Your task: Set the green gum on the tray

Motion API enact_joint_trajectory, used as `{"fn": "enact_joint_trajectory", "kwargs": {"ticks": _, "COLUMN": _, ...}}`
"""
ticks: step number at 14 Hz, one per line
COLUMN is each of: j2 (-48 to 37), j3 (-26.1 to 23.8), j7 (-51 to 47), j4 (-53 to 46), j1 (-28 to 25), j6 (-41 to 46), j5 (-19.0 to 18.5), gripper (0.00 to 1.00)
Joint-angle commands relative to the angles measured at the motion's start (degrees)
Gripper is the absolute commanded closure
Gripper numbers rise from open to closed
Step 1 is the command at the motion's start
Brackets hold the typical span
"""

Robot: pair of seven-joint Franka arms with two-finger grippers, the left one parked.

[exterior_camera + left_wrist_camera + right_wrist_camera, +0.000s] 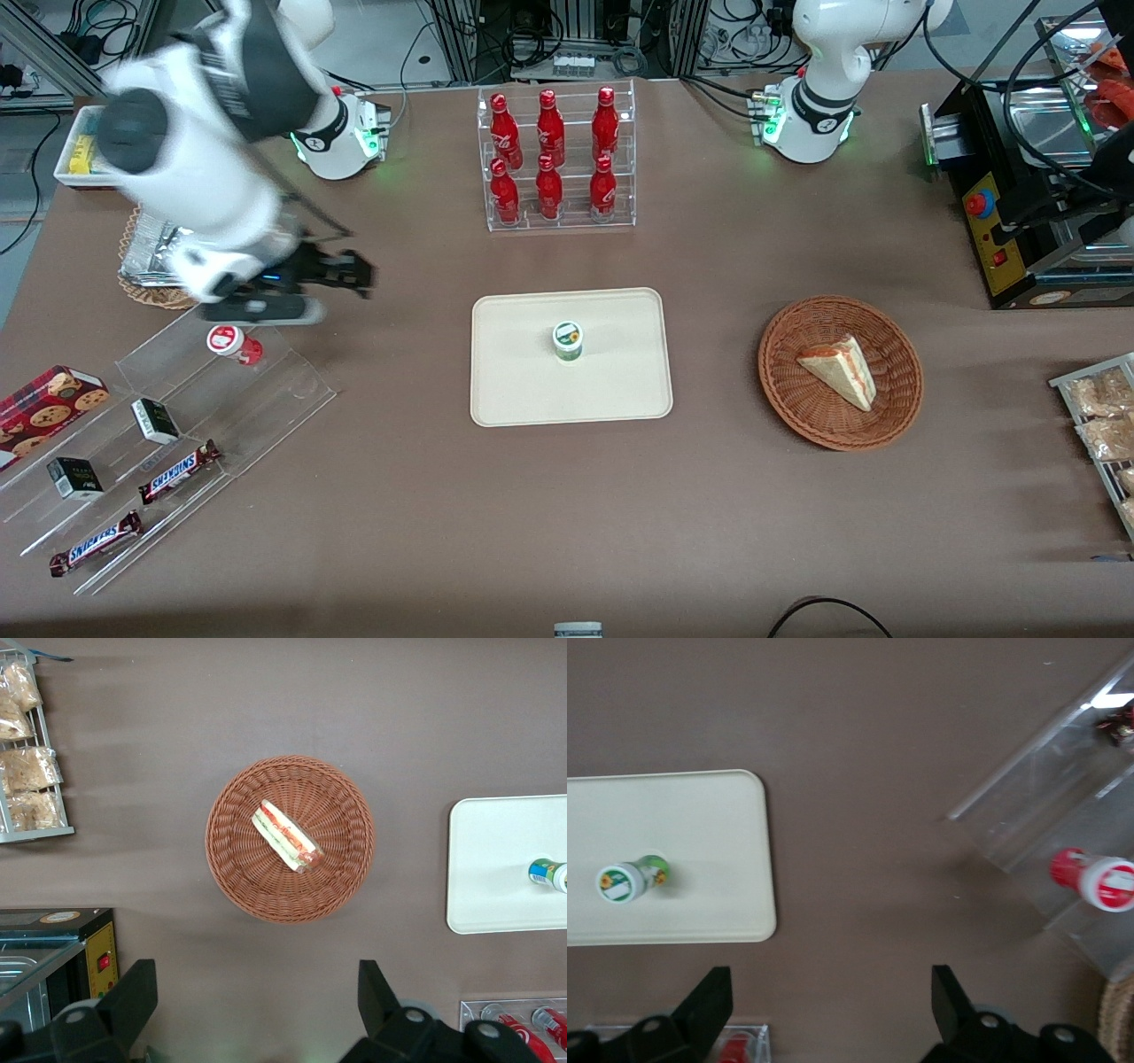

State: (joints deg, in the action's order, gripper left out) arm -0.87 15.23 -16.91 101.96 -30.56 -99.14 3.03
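Brown table [709,496]: green gum [568,340] upright on tray [514,390], lid up; gripper [833,1010] spread wide, empty, above bare table; fingertips cropped.

The right arm reaches high over the table, its gripper [359,273] hanging spread wide and empty beside the clear stepped shelf [177,425]

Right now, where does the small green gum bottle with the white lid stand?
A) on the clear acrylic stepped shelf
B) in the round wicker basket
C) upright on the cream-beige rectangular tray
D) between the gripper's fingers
C: the green gum bottle stands upright near the middle of the cream-beige tray, while the open gripper hangs empty above the table toward the working arm's end.
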Motion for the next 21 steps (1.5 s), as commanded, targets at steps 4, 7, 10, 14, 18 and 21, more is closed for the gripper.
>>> {"fn": "enact_joint_trajectory", "kwargs": {"ticks": 4, "j2": -3.9, "j3": -1.8, "j7": 10.7, "j4": 1.4, "j1": 14.2, "j6": 3.5, "j5": 1.0, "gripper": 0.00}}
{"fn": "enact_joint_trajectory", "kwargs": {"ticks": 7, "j2": -2.6, "j3": -5.5, "j7": 12.7, "j4": 0.2, "j1": 20.4, "j6": 3.6, "j5": 1.1, "gripper": 0.00}}
{"fn": "enact_joint_trajectory", "kwargs": {"ticks": 10, "j2": -1.3, "j3": -11.9, "j7": 12.3, "j4": -0.8, "j1": 27.9, "j6": 3.6, "j5": 1.0, "gripper": 0.00}}
{"fn": "enact_joint_trajectory", "kwargs": {"ticks": 14, "j2": 1.4, "j3": -14.1, "j7": 12.5, "j4": -4.8, "j1": 31.2, "j6": 3.6, "j5": 0.8, "gripper": 0.00}}
{"fn": "enact_joint_trajectory", "kwargs": {"ticks": 18, "j2": 4.3, "j3": -14.6, "j7": 13.0, "j4": -8.0, "j1": 32.6, "j6": 4.3, "j5": -0.6, "gripper": 0.00}}
{"fn": "enact_joint_trajectory", "kwargs": {"ticks": 21, "j2": 4.9, "j3": -14.5, "j7": 12.9, "j4": -8.8, "j1": 32.3, "j6": 4.3, "j5": -0.7, "gripper": 0.00}}
